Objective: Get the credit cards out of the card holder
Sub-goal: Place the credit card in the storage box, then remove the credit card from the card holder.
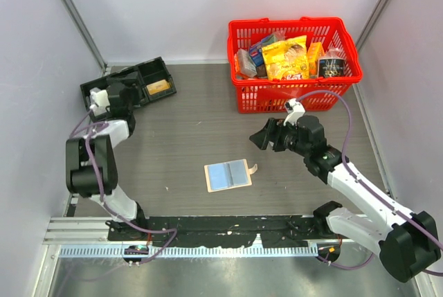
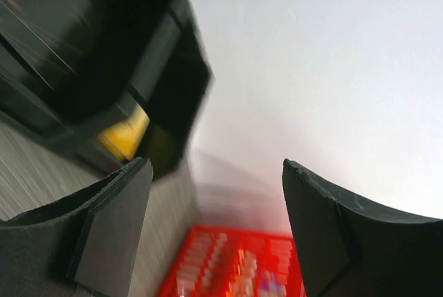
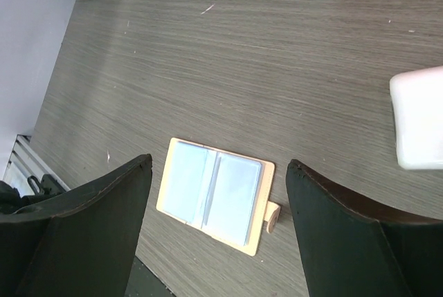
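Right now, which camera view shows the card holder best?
The right wrist view: the card holder lies open, large and sharp, tab visible. The top external view shows it whole but small; the left wrist view misses it.

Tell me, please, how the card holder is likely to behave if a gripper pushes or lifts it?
The card holder lies open and flat on the table, so a push would probably slide it, not tip it. Its two halves meet at a centre fold, so lifted by one side it may flop. It looks thin, likely light.
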Robot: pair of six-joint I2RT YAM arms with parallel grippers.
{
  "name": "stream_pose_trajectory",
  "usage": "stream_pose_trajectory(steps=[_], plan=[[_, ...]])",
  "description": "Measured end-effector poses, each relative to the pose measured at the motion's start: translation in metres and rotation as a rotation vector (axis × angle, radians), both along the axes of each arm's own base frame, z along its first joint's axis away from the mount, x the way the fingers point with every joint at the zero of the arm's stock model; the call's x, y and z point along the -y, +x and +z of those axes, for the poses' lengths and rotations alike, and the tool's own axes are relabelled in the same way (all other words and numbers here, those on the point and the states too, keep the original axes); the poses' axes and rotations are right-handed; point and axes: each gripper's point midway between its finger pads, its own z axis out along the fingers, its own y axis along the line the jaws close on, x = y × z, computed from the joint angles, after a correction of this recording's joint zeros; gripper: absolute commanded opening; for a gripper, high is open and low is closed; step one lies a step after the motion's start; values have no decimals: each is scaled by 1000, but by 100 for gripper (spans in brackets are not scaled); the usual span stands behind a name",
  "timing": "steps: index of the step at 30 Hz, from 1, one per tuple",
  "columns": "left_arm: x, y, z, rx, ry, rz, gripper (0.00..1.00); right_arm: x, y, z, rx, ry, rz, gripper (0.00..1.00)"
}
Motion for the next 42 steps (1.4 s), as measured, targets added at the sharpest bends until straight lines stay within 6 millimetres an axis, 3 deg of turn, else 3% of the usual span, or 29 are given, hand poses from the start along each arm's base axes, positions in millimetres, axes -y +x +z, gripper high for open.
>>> stream_pose_trajectory(steps=[4,6,9,13,17,20,25,27,35,42], plan=[[62,-30,53,62,75,-180,79,-2,-3,-5,-42,-13,17,80],[93,-48,70,77,123,-277,79,-3,-6,-12,-76,-21,26,78],[149,-85,79,54,233,-472,81,-3,-13,-23,-131,-37,39,78],[197,-144,68,-14,390,-698,82,-3,-20,-32,-182,-53,51,77],[202,-196,45,-97,492,-819,79,-7,-28,-38,-211,-63,75,75],[205,-229,26,-147,521,-893,77,-21,-39,-44,-227,-83,126,73],[233,-280,-8,-216,528,-1067,71,-57,-57,-60,-268,-161,221,71],[245,-291,-17,-239,527,-1120,67,-67,-58,-69,-285,-191,234,70],[272,-306,-71,-439,570,-1244,55,-63,-48,-118,-375,-329,157,63],[289,-310,-101,-539,578,-1318,39,-63,-50,-134,-410,-360,158,56]])
